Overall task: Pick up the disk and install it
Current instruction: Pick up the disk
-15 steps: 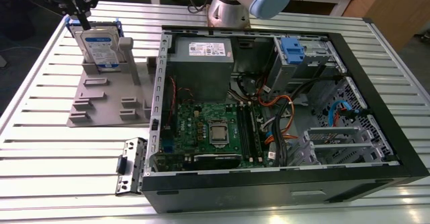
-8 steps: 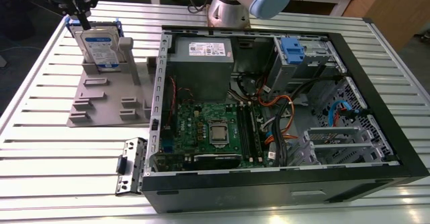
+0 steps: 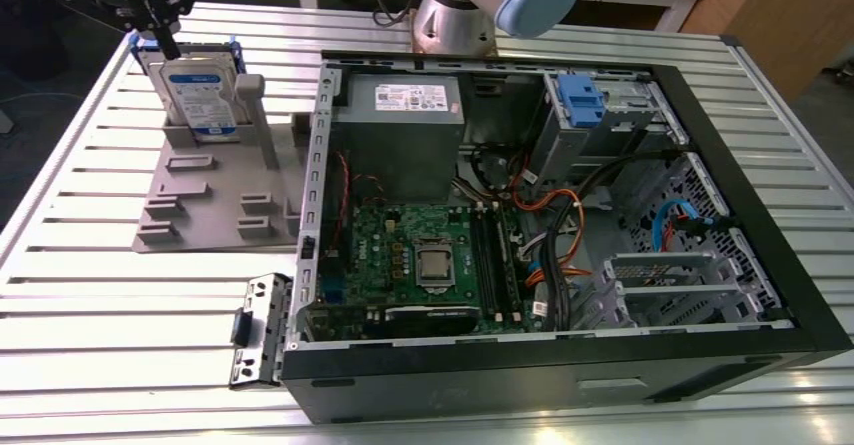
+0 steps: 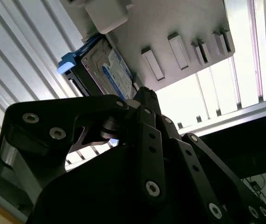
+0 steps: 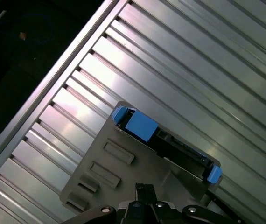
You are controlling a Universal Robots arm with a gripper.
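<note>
1. The jaws are fully shut on nothing. The black gripper (image 3: 156,33) hangs right at the top edge of the disk (image 3: 200,93), at the far corner of the table on the exterior view's left.
2. The disk stands upright on edge in a slot of a grey fixture (image 3: 200,205). Its white-and-blue label faces the exterior camera, and a blue carrier bracket (image 3: 235,60) frames its sides.
3. In the second wrist view the gripper (image 4: 140,93) has its dark linkage in the foreground. Its tip is close to the labelled face of the disk (image 4: 112,70); contact cannot be judged.
4. In the first wrist view the disk (image 5: 175,142) shows as a dark edge between 2 blue ends of the carrier bracket (image 5: 140,125).
5. The fixture lies flat on a slatted aluminium table (image 3: 120,315), just beside an open computer case (image 3: 534,385) on the exterior view's right.
6. Inside the case sit a grey power supply (image 3: 400,105), a green motherboard (image 3: 414,255) and a blue-fronted drive cage (image 3: 587,105).
7. A small metal plate (image 3: 260,330) stands by the case's near corner.
8. The arm (image 3: 494,0) rises behind the case.
</note>
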